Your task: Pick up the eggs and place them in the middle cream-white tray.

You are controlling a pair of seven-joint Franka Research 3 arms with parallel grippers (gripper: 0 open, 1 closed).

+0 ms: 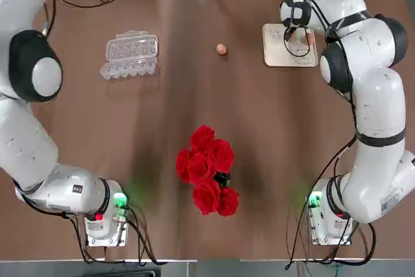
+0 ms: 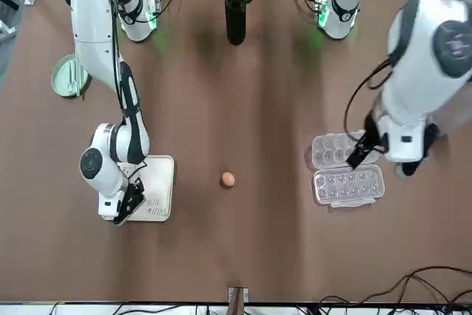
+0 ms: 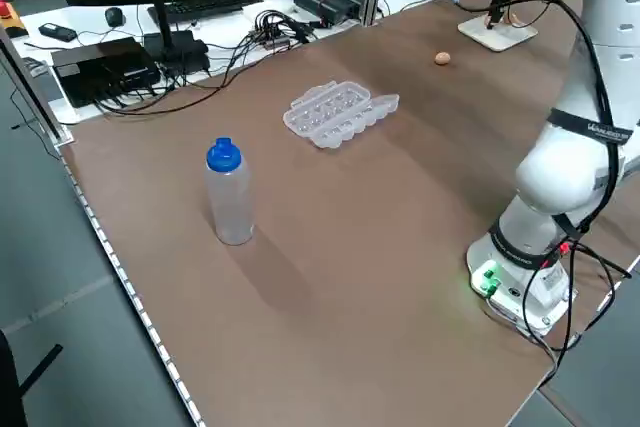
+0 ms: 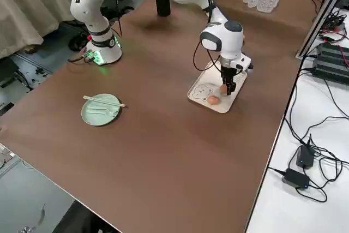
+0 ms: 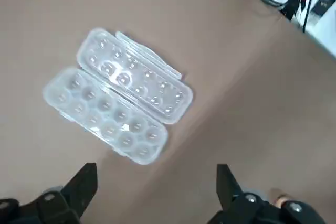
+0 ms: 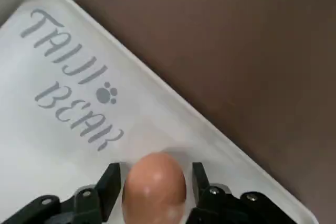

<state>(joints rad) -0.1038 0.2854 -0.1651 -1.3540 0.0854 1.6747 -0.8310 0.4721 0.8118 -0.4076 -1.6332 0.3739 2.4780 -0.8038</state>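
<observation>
The right pincer (image 6: 152, 179) hangs over the middle cream-white tray (image 4: 203, 97), fingers slightly parted around an egg (image 6: 154, 184) resting on the tray; whether they touch it I cannot tell. A second egg (image 4: 212, 100) lies on the tray nearby, and a third egg (image 1: 221, 48) sits on the brown table (image 1: 259, 134) between tray and clear egg carton (image 1: 130, 55). The left pincer (image 5: 157, 182) hovers spread wide and empty above the carton. Elsewhere: red roses (image 1: 209, 170), a green plate (image 4: 100, 109), a blue-capped bottle (image 3: 229, 193), cables at the far edge.
</observation>
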